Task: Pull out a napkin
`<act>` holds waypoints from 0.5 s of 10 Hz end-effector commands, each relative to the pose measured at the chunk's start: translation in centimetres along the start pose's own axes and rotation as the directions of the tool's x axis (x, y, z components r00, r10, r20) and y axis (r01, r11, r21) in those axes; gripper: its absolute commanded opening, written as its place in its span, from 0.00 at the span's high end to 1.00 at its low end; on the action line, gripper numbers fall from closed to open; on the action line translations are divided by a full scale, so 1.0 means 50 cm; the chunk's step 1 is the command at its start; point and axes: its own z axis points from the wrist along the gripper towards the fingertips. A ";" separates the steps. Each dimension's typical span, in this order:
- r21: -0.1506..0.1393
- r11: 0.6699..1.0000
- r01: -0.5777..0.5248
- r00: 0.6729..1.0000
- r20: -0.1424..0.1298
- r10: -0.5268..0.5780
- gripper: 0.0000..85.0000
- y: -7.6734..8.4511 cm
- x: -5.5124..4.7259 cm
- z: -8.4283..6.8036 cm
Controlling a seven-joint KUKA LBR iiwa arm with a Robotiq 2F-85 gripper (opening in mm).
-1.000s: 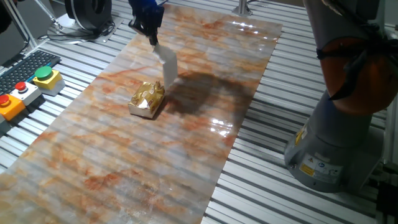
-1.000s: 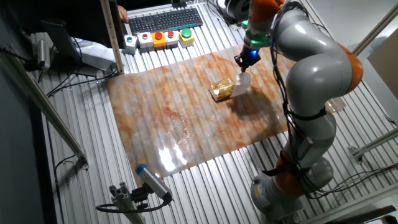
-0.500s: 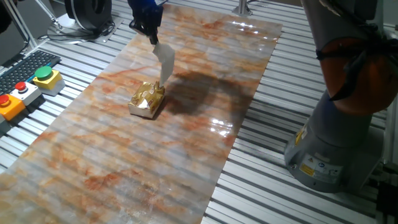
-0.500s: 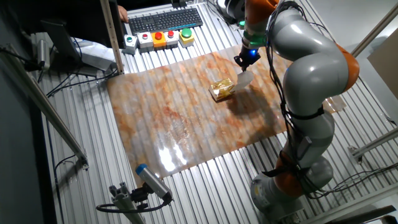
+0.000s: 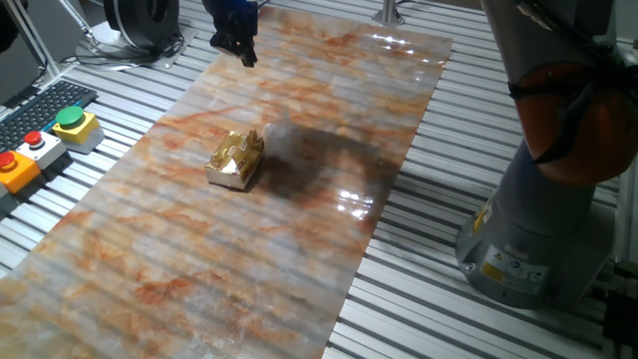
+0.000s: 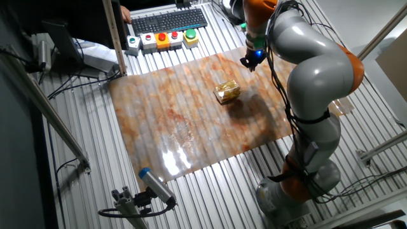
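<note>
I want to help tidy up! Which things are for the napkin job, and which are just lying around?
For the job: the tool, the small golden box. No napkin shows clearly right now.
Just lying about: the keyboard, the green button box, the orange button box.

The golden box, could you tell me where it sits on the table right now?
In both fixed views the golden box sits alone on the marbled mat, nearer its keyboard-side edge, with the gripper raised above and beyond it, not touching.
</note>
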 end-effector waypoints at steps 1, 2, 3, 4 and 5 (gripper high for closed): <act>-0.003 1.000 -0.006 1.000 0.000 0.006 0.60 0.002 0.000 0.001; -0.004 1.000 -0.014 1.000 0.000 0.014 0.60 0.007 -0.001 0.003; -0.014 1.000 -0.023 1.000 -0.002 0.023 0.60 0.009 -0.003 0.004; -0.033 0.999 -0.021 1.000 -0.004 0.021 0.60 0.011 -0.005 0.005; -0.069 0.998 -0.015 1.000 -0.017 0.014 1.00 0.013 -0.007 0.005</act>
